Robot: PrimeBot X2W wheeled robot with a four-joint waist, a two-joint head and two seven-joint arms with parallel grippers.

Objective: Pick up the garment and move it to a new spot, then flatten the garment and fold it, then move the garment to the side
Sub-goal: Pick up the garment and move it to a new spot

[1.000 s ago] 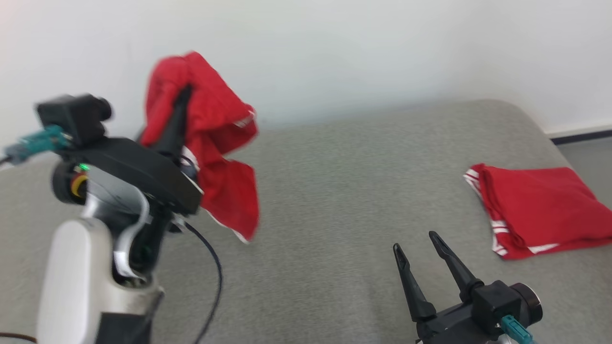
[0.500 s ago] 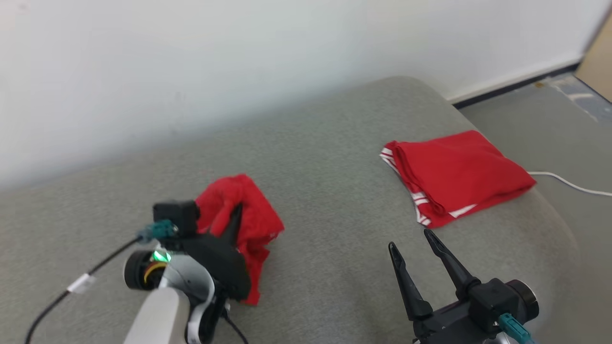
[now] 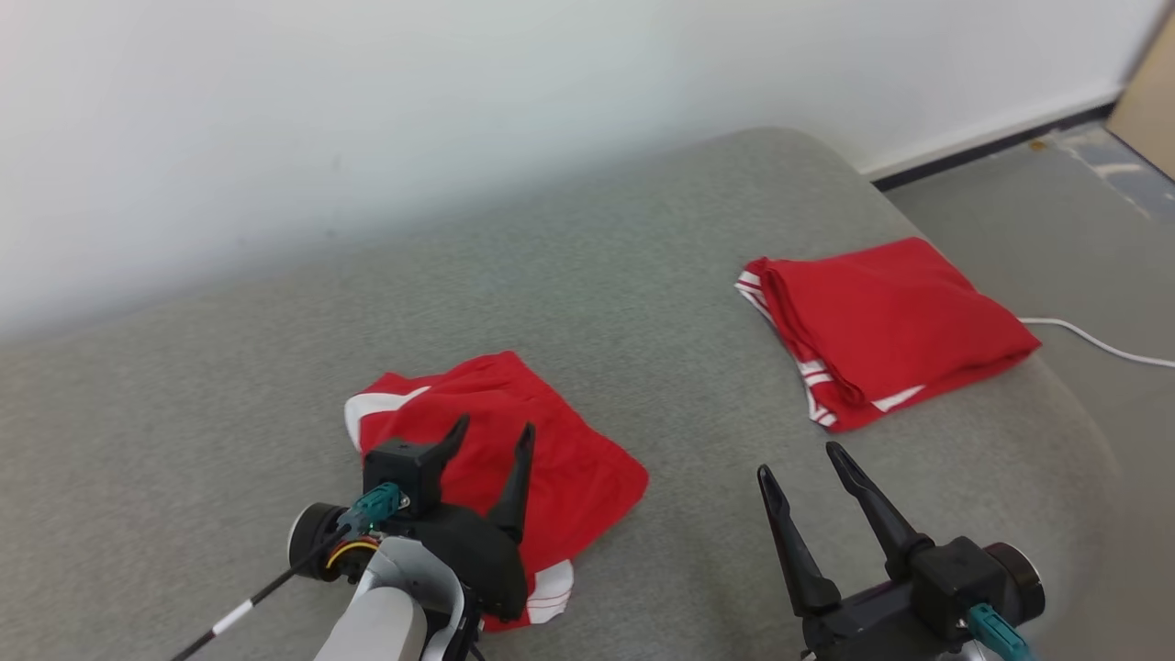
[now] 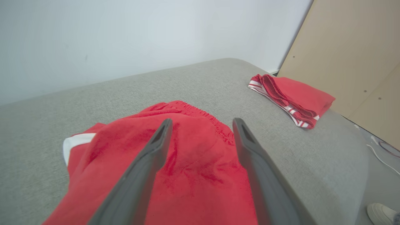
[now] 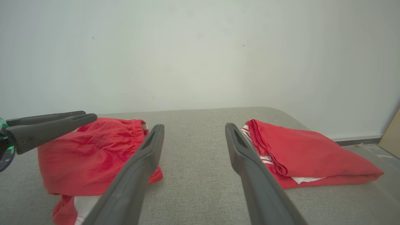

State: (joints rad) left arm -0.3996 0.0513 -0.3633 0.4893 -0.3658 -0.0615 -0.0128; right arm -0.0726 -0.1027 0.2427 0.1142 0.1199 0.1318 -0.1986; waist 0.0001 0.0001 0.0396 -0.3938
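Head view: my left gripper (image 3: pixel 493 427) sits at the lower left of the frame with its two dark fingers spread wide and nothing between them. Beneath and beyond the fingers lie the red shorts (image 3: pixel 560 464), a loose, rumpled heap with white trim. They rest on the grey upholstered surface (image 3: pixel 643 275), left of centre in the frame. My right gripper (image 3: pixel 799 462) is at the lower right, its fingers equally wide and empty, above bare grey fabric and well apart from the shorts. A folded red garment (image 3: pixel 900 321) with white stripes lies at the right of the frame, near the rounded edge of the surface. A white cable (image 3: pixel 1092 340) runs across the floor beyond that edge.

Left wrist view: my spread fingers frame the shorts (image 4: pixel 200 162), whose gathered waistband shows at the far edge of the heap. I cannot tell whether the fingers touch the cloth. A pale wooden panel (image 4: pixel 353 56) stands at the upper right, and a white shoe (image 4: pixel 381 214) shows in the lower right corner.

Right wrist view: the shorts (image 5: pixel 93 153) lie at the left and the folded garment (image 5: pixel 312 153) at the right, with bare grey surface between my open fingers.
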